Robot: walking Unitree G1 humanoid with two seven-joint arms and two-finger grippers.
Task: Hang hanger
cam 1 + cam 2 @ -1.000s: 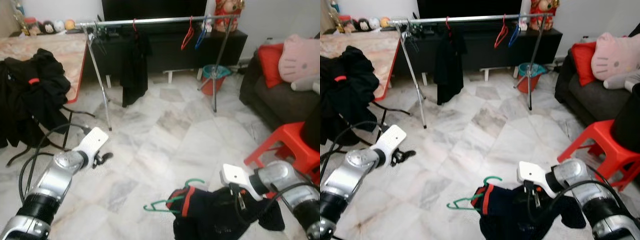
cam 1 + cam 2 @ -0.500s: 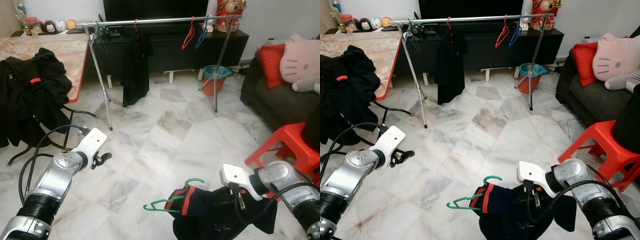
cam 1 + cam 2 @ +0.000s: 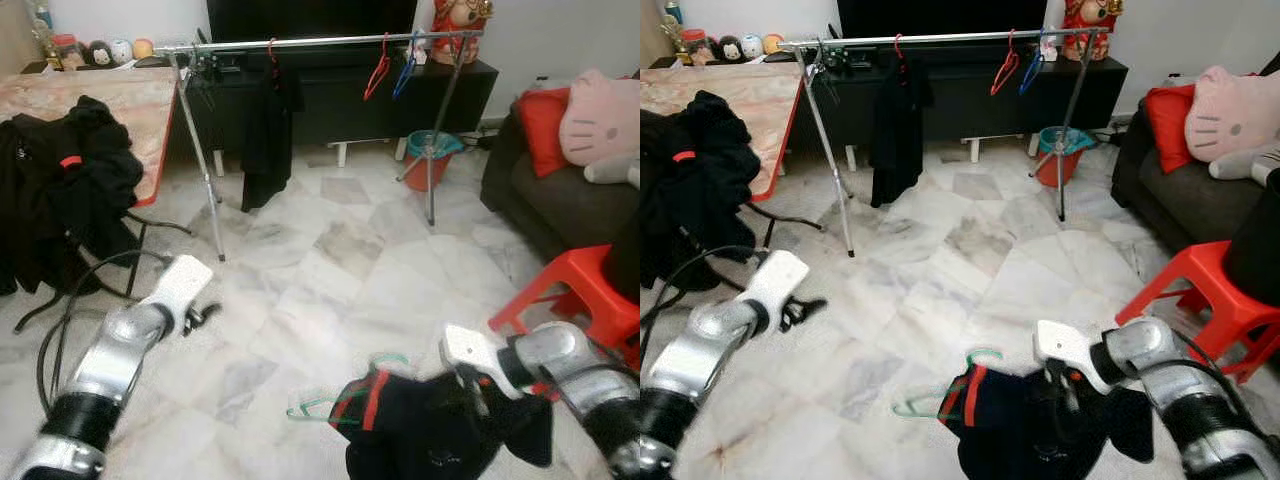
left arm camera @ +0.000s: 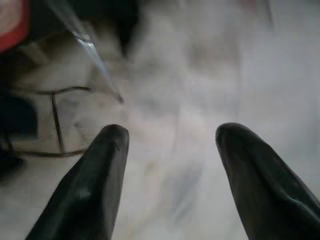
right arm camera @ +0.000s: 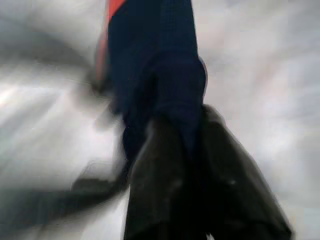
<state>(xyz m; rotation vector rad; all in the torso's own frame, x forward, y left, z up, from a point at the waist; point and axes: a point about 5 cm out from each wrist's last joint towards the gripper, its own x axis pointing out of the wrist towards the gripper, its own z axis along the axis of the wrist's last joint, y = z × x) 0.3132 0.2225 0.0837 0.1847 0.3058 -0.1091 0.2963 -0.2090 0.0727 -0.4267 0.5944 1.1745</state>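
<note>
A green hanger (image 3: pixel 335 395) carries a dark garment (image 3: pixel 420 430) with a red collar, held low over the marble floor at the lower right. My right gripper (image 5: pixel 192 150) is shut on the dark garment. My left gripper (image 4: pixel 167 145) is open with nothing between its fingers, low on the left over the floor (image 3: pixel 320 270). A silver clothes rail (image 3: pixel 320 41) stands at the back with a black garment (image 3: pixel 268 135), a red hanger (image 3: pixel 377 70) and a blue hanger (image 3: pixel 403 70) hung on it.
A table (image 3: pixel 120 95) on the left holds a heap of black clothes (image 3: pixel 60 190). A red plastic stool (image 3: pixel 575 290) and a dark sofa (image 3: pixel 550 190) with cushions stand on the right. A teal and red bucket (image 3: pixel 430 155) sits beneath the rail.
The view is slightly blurred now and shifted a little. The left arm has swung slightly and the hanging garment has swayed.
</note>
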